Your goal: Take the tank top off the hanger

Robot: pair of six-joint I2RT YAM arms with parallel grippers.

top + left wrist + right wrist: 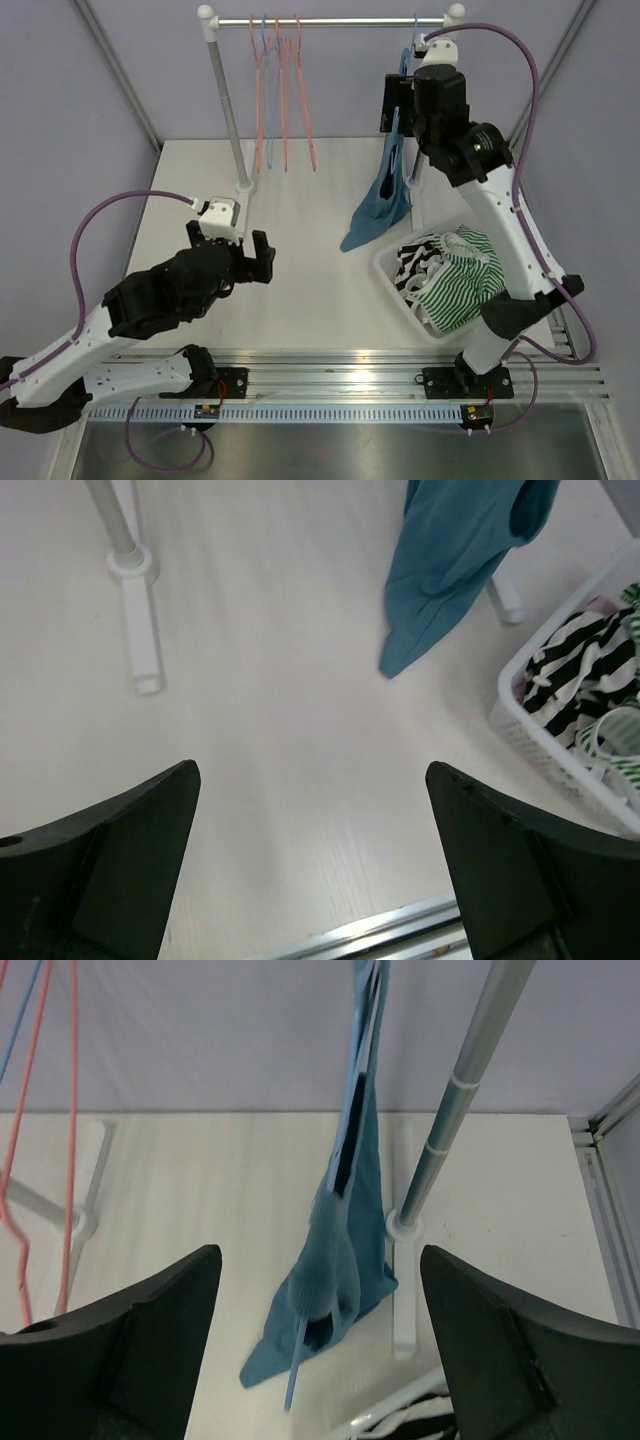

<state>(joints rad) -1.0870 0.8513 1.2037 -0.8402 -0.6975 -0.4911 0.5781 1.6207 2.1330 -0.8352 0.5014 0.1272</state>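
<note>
- At the right end of the silver metal rail, the teal fabric tank top is hanging on a thin pale-blue plastic hanger. Its lower hem is trailing onto the white table.
- The garment is draping in a narrow, bunched column, so the task is judged not yet begun.
- The right gripper is sitting high beside the rail and looking down the garment. Its jaws are standing wide apart and gripping nothing. This is judged a lining-up for a hold on the hanger or strap.
- The left gripper is hovering high over bare table, well apart from the garment. Its jaws are also spread wide and empty, probably waiting to take the fabric's lower end.
- Thin red and blue wire hangers are hanging bare further left on the rail.
- A white plastic mesh basket of striped clothing is sitting just beside the hem, likely as the drop point.
</note>
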